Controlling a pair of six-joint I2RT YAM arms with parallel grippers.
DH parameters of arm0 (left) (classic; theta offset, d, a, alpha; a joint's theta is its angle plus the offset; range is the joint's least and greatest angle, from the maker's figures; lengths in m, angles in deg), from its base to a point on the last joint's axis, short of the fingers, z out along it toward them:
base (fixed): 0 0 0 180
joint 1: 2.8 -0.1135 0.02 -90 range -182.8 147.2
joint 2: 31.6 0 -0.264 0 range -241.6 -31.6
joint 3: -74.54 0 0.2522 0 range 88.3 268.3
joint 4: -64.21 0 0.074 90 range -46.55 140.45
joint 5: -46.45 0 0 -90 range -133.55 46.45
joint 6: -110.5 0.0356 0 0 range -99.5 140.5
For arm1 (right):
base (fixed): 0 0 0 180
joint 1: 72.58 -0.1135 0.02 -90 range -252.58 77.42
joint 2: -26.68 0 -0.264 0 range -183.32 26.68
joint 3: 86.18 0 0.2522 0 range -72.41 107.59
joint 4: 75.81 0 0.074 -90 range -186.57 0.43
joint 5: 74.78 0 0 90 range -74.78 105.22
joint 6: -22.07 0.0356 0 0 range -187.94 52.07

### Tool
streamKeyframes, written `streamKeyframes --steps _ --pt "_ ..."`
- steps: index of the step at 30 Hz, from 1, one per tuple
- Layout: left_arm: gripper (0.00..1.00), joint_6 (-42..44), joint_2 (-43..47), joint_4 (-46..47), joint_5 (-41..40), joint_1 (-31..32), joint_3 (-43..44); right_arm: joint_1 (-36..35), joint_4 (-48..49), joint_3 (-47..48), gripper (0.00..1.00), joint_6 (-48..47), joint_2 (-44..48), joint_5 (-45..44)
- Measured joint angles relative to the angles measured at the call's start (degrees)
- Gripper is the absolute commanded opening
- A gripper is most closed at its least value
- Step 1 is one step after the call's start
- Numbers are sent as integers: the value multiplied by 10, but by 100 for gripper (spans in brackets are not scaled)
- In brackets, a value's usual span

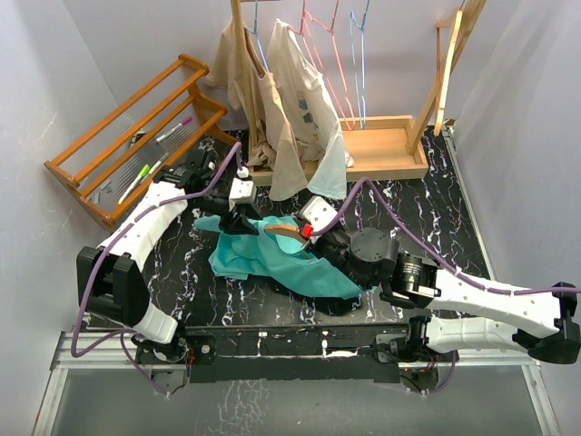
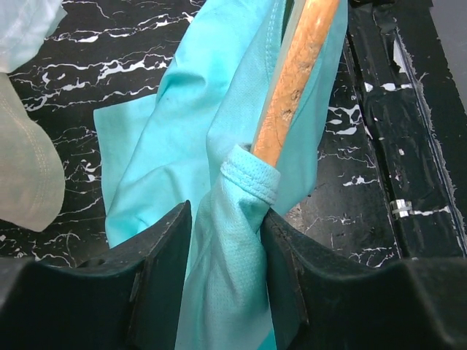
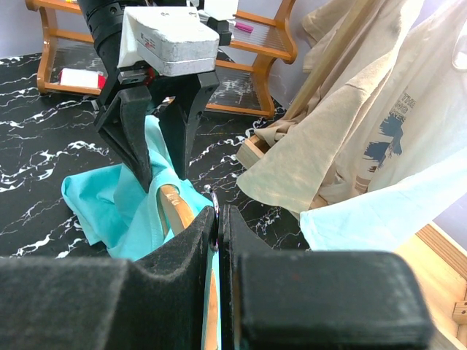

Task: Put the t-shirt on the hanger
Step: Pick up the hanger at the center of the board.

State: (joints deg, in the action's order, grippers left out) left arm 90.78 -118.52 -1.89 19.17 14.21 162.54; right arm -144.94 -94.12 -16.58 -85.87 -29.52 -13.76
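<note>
The biggest thing is the black surface with white wiggly lines on it. At its far side stands a wooden clothes stand with two cream shirts hanging from it. A slatted wooden rack sits in the far left corner. Near the middle of the surface is the t-shirt, partly held up, crumpled in a blue-green heap between the two arms. The hanger is held up in the air, and one wooden arm of it goes inside the cloth. From the left wrist, the round edge of an opening in the t-shirt wraps around the hanger arm like a ring. The left claw has its two fingers partly apart, closing on a bunch of that blue-green cloth between them, right by the ring. From the right wrist, the left claw points down over the t-shirt and the hanger. The right claw is squeezed almost closed, holding the hanger at its middle, where a small bit of metal shows between the fingers.
</note>
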Motion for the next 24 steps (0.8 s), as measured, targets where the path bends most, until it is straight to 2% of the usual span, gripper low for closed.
streamKeyframes --steps 10,12,15,24 --pt "37 -18 0 31 -3 27 -18 0 0 8 8 0 -5 1" --pt "29 -19 0 33 -3 30 -20 0 0 10 8 -1 -5 2" --pt "1 -20 0 35 -2 33 -20 0 0 11 8 -2 -5 3" --pt "0 13 -11 -9 1 40 2 11 0 15 8 -12 -11 -27"
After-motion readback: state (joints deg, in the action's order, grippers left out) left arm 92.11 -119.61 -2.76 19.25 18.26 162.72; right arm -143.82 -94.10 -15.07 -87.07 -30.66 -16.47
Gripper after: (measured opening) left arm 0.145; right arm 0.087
